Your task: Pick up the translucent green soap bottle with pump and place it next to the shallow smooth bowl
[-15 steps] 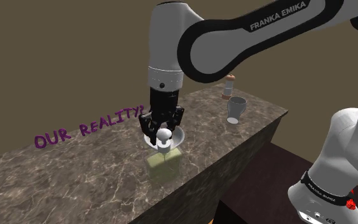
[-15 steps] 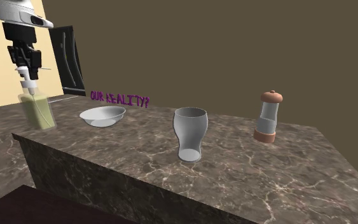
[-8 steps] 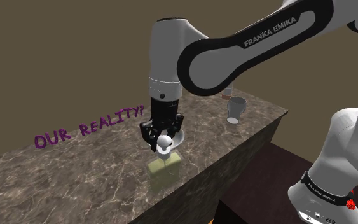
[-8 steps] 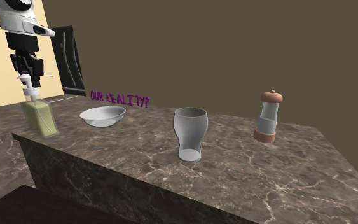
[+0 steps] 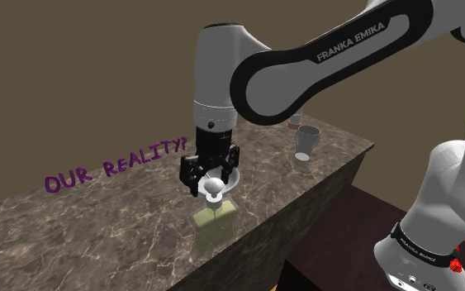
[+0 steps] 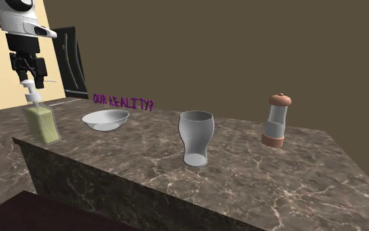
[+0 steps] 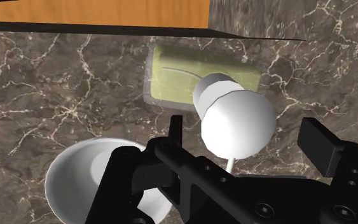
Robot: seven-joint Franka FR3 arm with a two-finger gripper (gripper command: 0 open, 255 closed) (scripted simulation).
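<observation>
The translucent green soap bottle (image 5: 214, 220) (image 6: 42, 123) stands upright on the marble counter (image 5: 98, 227), close to its front edge. Its white pump head (image 7: 238, 121) sits between my gripper's fingers. My gripper (image 5: 212, 178) (image 6: 29, 71) (image 7: 247, 133) is open just above the bottle, fingers apart on either side of the pump and not clasping it. The shallow white bowl (image 6: 105, 119) (image 7: 75, 181) (image 5: 233, 177) rests right beside the bottle, partly hidden by the gripper in the shoulder view.
A grey drinking glass (image 5: 306, 142) (image 6: 195, 138) and a brown-capped grinder (image 6: 276, 119) stand farther along the counter. Purple lettering (image 5: 111, 165) floats behind the bowl. The counter drops off just past the bottle; a dark chair (image 6: 71, 62) stands beyond.
The arm lowered the bottle onto the counter beside the bowl, then the fingers spread apart and released the pump head. The bottle now stands on its own.
</observation>
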